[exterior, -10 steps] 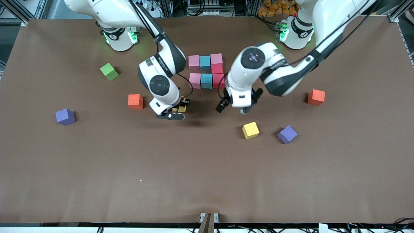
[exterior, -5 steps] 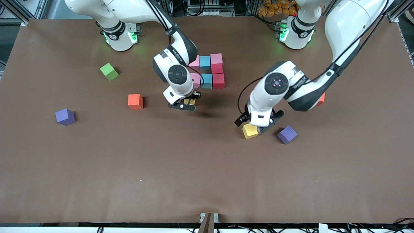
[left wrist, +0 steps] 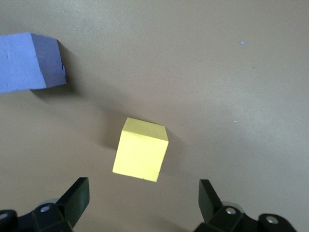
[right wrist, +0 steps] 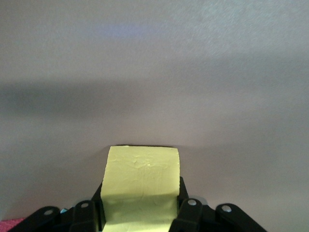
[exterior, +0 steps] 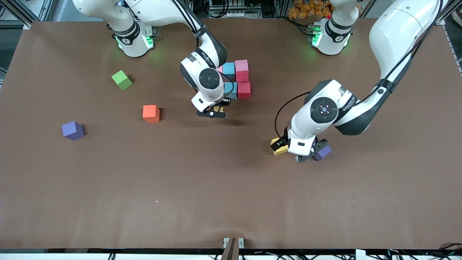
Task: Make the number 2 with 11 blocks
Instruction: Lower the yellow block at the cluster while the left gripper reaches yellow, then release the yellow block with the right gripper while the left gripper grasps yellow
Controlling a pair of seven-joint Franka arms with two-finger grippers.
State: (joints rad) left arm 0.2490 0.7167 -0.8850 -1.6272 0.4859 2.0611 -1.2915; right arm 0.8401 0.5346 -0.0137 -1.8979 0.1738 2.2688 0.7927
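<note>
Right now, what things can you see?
Pink cubes: two showing, pink, touching group mid-table, one mostly hidden.
Blue cubes: two, blue, same group.
Red cubes: two, red, same group.
Green cube: one, green, toward right arm's end.
Orange cube: one, orange, nearer the camera than green.
Purple cubes: two, purple, one toward each arm's end.
Yellow cubes: two, yellow, one lying loose, one held.
Left fingers: open, over loose yellow.
Right fingers: shut on held yellow, beside group.

number 2 (exterior: 236, 80): partly built; pink, blue, red cubes touching in rows
held yellow block (right wrist: 141, 186): clamped in right gripper (exterior: 215, 110), over the table beside the rows
loose blocks: yellow (left wrist: 140, 149), purple (exterior: 323, 152), purple (exterior: 72, 130), orange (exterior: 151, 113), green
</note>
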